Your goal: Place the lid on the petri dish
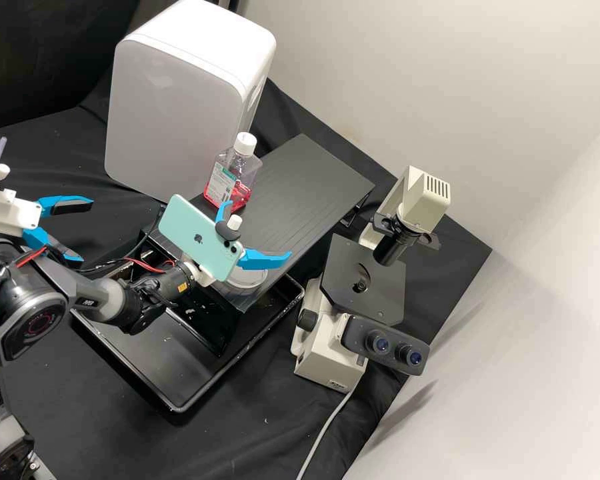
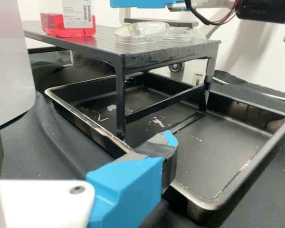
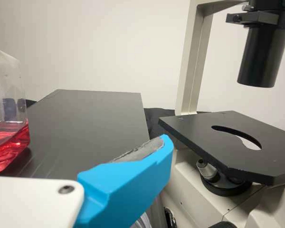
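Note:
Two clear round pieces, a petri dish [image 2: 141, 31] and what looks like its lid [image 2: 183, 33], lie side by side at the near end of the black rack [image 1: 307, 187]. I cannot tell which piece is which. In the high view one clear piece [image 1: 249, 281] shows under my right gripper [image 1: 260, 229], which hangs open just above it with nothing held. One of its blue fingers [image 3: 133, 175] shows in the right wrist view. My left gripper [image 1: 83, 229] is open and empty at the far left, off the tray, with one finger [image 2: 152, 159] low in its own view.
The rack stands in a black tray [image 1: 180, 393]. A flask of red liquid [image 1: 232, 175] sits on the rack, with a white box [image 1: 180, 87] behind it. A microscope [image 1: 373, 293] stands right of the tray, its stage [image 3: 228, 142] close to the right gripper.

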`<state>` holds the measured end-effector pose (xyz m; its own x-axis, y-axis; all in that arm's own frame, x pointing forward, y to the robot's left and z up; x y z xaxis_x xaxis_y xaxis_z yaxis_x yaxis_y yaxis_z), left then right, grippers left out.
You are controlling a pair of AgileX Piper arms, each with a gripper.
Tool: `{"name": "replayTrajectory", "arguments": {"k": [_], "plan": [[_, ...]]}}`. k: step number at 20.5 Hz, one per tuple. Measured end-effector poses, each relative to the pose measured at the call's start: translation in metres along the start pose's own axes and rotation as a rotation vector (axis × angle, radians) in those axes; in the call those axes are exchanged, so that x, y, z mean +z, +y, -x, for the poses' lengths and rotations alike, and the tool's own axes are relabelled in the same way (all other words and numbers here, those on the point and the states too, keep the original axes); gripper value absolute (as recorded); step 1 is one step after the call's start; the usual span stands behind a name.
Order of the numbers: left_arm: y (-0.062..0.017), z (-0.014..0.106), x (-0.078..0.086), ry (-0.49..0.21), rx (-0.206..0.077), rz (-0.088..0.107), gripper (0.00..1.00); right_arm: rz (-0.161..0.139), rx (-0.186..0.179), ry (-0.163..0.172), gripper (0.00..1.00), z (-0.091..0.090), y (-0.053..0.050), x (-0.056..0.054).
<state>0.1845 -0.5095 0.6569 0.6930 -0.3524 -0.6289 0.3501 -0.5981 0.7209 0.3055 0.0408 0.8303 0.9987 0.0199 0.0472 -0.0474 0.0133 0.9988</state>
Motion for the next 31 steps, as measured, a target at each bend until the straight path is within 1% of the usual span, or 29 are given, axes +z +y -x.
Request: {"name": "replayTrajectory", "arguments": {"k": [9,13,14,16,18,19,21,22,23,25,26,28,31], "plan": [[-0.0001,0.0,0.0,-0.004,-0.001,-0.002,1.0,0.0,0.0,0.0,1.0,0.0,0.0,0.0],[-0.0001,0.0,0.0,-0.004,-0.001,-0.002,1.0,0.0,0.002,0.002,1.0,0.01,0.001,-0.001],[0.0,0.0,0.0,-0.001,0.0,-0.001,1.0,0.002,0.012,0.009,1.0,0.014,0.003,-0.002],[0.0003,0.0,-0.001,0.009,0.003,0.004,1.0,0.019,0.035,0.046,1.0,0.023,0.003,-0.008],[0.0005,0.0,-0.001,0.016,0.006,0.007,1.0,0.048,0.043,0.101,1.0,0.03,-0.001,-0.018],[0.0006,0.0,-0.002,0.02,0.007,0.008,1.0,0.061,0.042,0.118,1.0,0.033,-0.003,-0.021],[0.0007,0.0,-0.002,0.021,0.007,0.009,1.0,0.079,0.02,0.139,1.0,0.037,-0.01,-0.025],[0.0007,0.0,-0.002,0.021,0.007,0.009,1.0,0.09,0.013,0.143,1.0,0.038,-0.013,-0.026],[0.0007,0.0,-0.002,0.021,0.007,0.009,1.0,0.095,0.007,0.147,1.0,0.04,-0.016,-0.027],[0.0007,0.0,-0.002,0.021,0.007,0.009,1.0,0.111,-0.01,0.15,1.0,0.042,-0.023,-0.025],[0.0007,0.0,-0.002,0.021,0.007,0.009,1.0,0.117,-0.024,0.143,1.0,0.043,-0.027,-0.023],[0.0007,0.0,-0.002,0.021,0.007,0.009,1.0,0.118,-0.049,0.117,1.0,0.045,-0.034,-0.018],[0.0007,0.0,-0.002,0.021,0.007,0.009,1.0,0.112,-0.07,0.065,1.0,0.053,-0.04,-0.007]]}}
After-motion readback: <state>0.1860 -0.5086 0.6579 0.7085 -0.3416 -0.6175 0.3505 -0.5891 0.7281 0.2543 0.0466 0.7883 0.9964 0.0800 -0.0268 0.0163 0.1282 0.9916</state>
